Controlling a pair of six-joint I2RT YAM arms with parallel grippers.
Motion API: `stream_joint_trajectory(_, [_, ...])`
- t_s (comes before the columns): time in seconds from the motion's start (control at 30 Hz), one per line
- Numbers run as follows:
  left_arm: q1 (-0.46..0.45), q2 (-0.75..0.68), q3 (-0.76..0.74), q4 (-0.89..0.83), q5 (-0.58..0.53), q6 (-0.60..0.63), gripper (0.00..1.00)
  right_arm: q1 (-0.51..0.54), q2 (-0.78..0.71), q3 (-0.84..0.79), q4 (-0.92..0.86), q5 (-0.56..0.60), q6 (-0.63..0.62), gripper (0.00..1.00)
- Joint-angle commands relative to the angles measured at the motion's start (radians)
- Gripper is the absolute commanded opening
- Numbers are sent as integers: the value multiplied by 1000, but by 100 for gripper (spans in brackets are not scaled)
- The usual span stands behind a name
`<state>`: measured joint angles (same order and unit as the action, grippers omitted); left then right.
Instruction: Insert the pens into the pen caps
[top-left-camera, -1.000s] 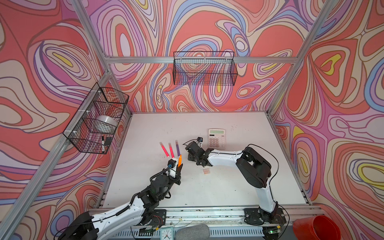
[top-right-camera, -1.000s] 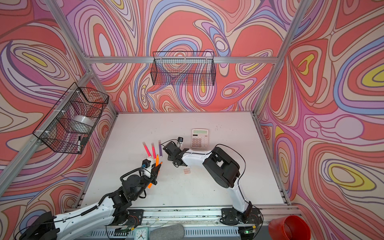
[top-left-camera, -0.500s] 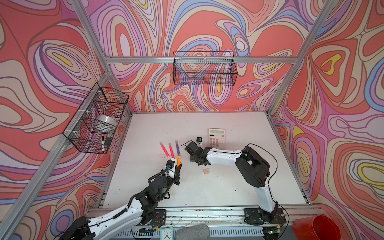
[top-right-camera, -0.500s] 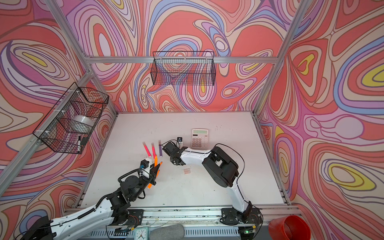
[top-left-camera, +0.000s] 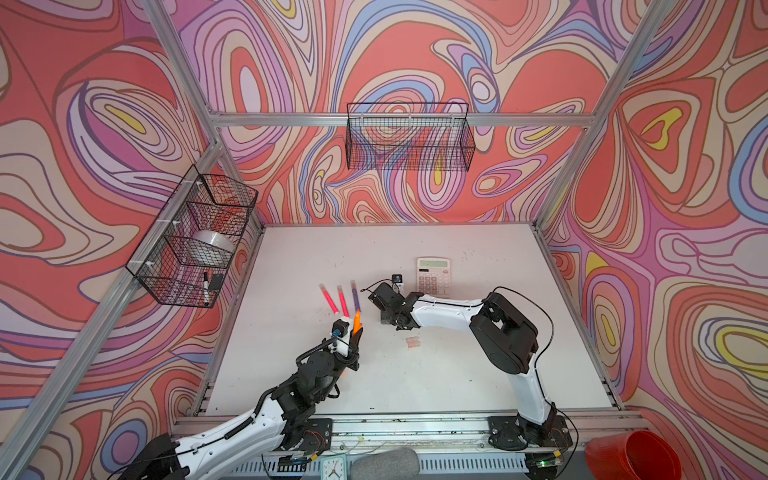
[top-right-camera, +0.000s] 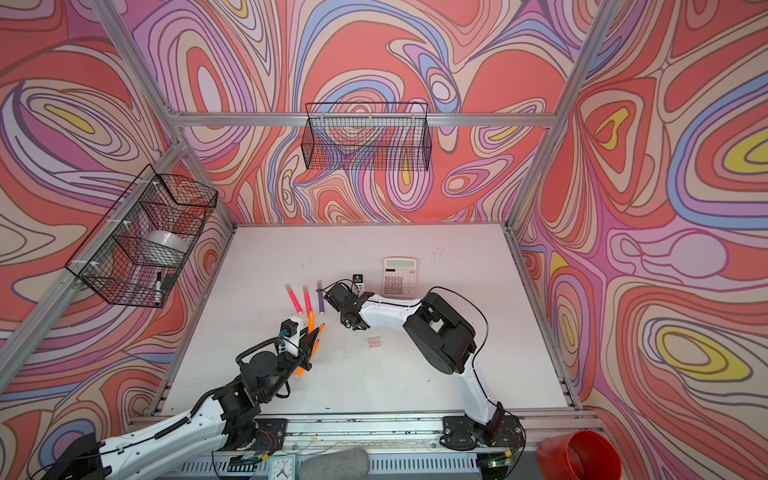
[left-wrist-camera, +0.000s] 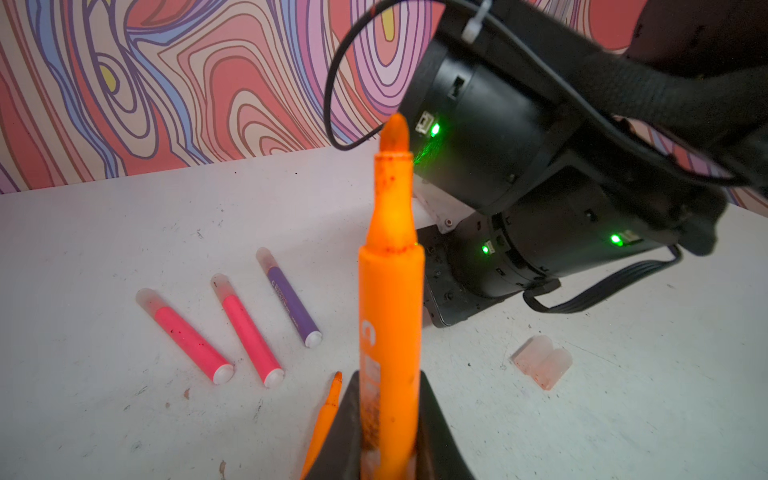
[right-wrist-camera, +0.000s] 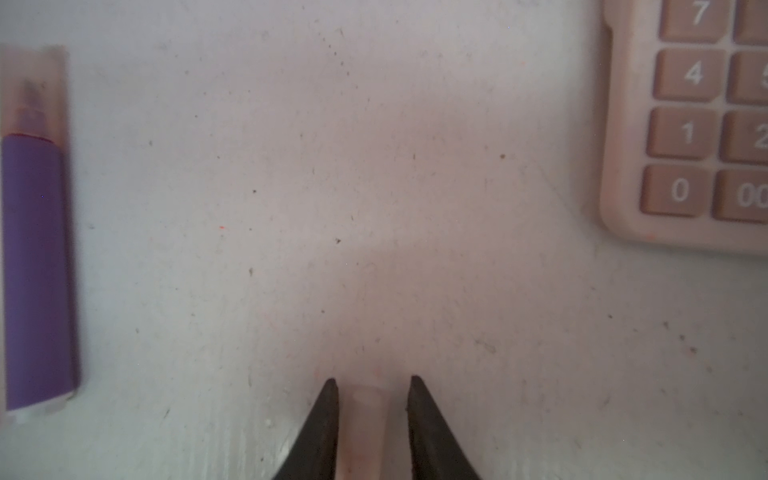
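Note:
My left gripper (left-wrist-camera: 388, 376) is shut on an orange pen (left-wrist-camera: 390, 291), which it holds off the table with its bare tip pointing up; both top views show that pen (top-left-camera: 356, 322) (top-right-camera: 310, 322). A second orange pen (left-wrist-camera: 326, 419) lies on the table beside the fingers. Two pink pens (top-left-camera: 328, 298) (top-left-camera: 343, 300) and a purple pen (top-left-camera: 355, 296) lie side by side, each with a cap on. My right gripper (right-wrist-camera: 372, 380) points down at the table with a pen cap (right-wrist-camera: 365, 415) between its fingers, a narrow gap on one side. Two loose pen caps (top-left-camera: 412, 342) lie together nearby.
A calculator (top-left-camera: 433, 276) lies just behind the right gripper. Wire baskets hang on the left wall (top-left-camera: 195, 241) and the back wall (top-left-camera: 409, 137); the left one holds a tape roll and a black-and-white marker (top-left-camera: 205, 286). A red cup (top-left-camera: 631, 457) stands off the table's front right corner.
The right gripper's jaws have narrowed around the pen cap on the table. The left gripper still holds the orange pen in about the same place.

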<state>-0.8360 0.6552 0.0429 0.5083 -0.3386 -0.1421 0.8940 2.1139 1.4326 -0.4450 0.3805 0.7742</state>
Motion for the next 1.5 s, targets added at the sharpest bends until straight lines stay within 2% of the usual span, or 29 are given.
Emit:
stream_joint_trajectory(0.0, [3,1,8,-2,-9,3,0,11,37,-27,-68,-64,14,23])
stream_joint_trajectory(0.37, [3,8,16,-6,-1,-4,0,19,11,-68,-38,-89,35,16])
stream_joint_trajectory(0.5, [4,12,30,-17,-2,-53,0,19,-9,-91,-20,-92,43,10])
stream_joint_trajectory(0.57, [5,-6,88,-134,16,-127,0,19,-40,-111,-1,-92,43,8])
stream_joint_trajectory(0.67, [5,-21,140,-212,100,-145,0,19,-116,-171,50,-81,53,6])
stream_joint_trajectory(0.83, [5,-73,174,-312,88,-195,0,19,-282,-293,159,-55,49,2])
stream_joint_trajectory(1.07, [4,-89,137,-196,309,-129,0,18,-559,-455,348,-35,-3,1])
stream_joint_trajectory(1.27, [4,29,176,-144,509,-116,0,20,-747,-577,603,-148,-85,1])
stream_joint_trajectory(1.37, [3,101,199,-118,540,-129,0,22,-791,-631,767,-236,-114,1])
stream_joint_trajectory(1.47, [4,163,216,-92,548,-132,0,23,-811,-663,861,-270,-120,1])
